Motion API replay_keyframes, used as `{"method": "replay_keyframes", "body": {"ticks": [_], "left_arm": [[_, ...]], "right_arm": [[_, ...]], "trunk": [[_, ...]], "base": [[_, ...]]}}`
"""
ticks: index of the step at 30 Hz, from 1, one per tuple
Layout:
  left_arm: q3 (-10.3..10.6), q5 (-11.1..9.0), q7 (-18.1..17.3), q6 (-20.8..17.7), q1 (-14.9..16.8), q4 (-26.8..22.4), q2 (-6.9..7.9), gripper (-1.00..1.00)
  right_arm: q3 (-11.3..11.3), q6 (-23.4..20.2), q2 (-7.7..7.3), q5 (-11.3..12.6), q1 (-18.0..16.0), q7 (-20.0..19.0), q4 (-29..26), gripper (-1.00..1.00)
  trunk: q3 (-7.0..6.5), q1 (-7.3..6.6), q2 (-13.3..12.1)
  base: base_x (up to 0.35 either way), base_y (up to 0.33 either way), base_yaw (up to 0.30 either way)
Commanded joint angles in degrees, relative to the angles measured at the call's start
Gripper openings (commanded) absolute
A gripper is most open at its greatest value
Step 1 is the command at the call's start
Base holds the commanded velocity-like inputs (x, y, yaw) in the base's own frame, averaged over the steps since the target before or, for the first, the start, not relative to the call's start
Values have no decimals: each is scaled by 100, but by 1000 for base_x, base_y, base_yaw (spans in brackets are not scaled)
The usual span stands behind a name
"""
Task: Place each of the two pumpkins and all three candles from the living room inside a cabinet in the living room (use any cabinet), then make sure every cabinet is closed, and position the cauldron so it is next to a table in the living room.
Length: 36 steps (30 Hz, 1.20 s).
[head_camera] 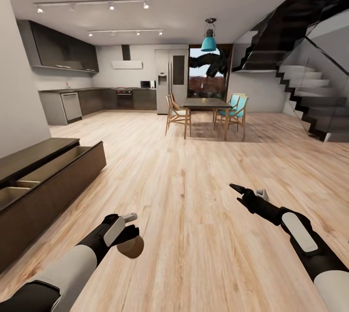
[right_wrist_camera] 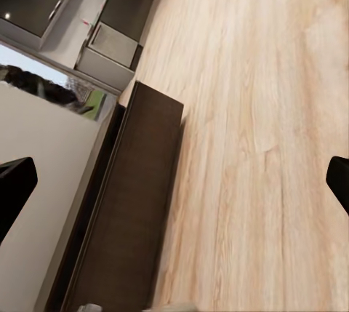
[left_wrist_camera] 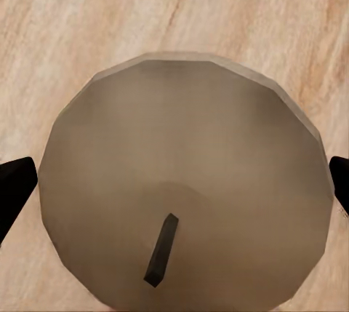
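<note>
Left gripper jaws clamped on a candle, cabinet drawer open; right gripper jaws apart, empty; candle not yet stowed

Both arms share one build: a pale grey-white rounded forearm shell runs into a matte black wrist section, which carries a light grey oblong panel on its upper face. The black left gripper has a small grey cylindrical stub near its tip. The black right gripper ends in slim, pointed black fingers, with a small grey block beside them.
</note>
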State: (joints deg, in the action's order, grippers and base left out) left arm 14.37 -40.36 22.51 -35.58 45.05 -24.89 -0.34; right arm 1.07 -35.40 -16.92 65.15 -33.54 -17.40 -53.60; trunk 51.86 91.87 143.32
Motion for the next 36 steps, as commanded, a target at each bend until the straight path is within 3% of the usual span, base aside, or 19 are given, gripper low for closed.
{"method": "replay_keyframes", "body": {"ticks": [1,15,21,29,36], "left_arm": [[51,-51,69,-10,4,-11,6,-100],[84,-51,69,-10,4,-8,2,-100],[84,-56,69,-10,4,-15,6,-100],[83,-79,62,-19,4,-40,-5,-100],[84,-62,68,-19,4,-42,-49,-100]], "right_arm": [[10,-11,-5,38,-3,-4,0,100],[7,-20,-14,126,-3,6,41,100],[9,-20,-14,129,-3,9,42,100],[7,-20,-14,129,-3,8,42,100],[7,-12,-14,129,-3,3,42,100]], "trunk": [[6,2,3],[59,2,3],[114,2,3],[-2,-19,-8],[-123,-167,-278]], "base": [[310,0,0],[309,0,0],[94,0,0],[5,0,0],[0,0,0]]}}
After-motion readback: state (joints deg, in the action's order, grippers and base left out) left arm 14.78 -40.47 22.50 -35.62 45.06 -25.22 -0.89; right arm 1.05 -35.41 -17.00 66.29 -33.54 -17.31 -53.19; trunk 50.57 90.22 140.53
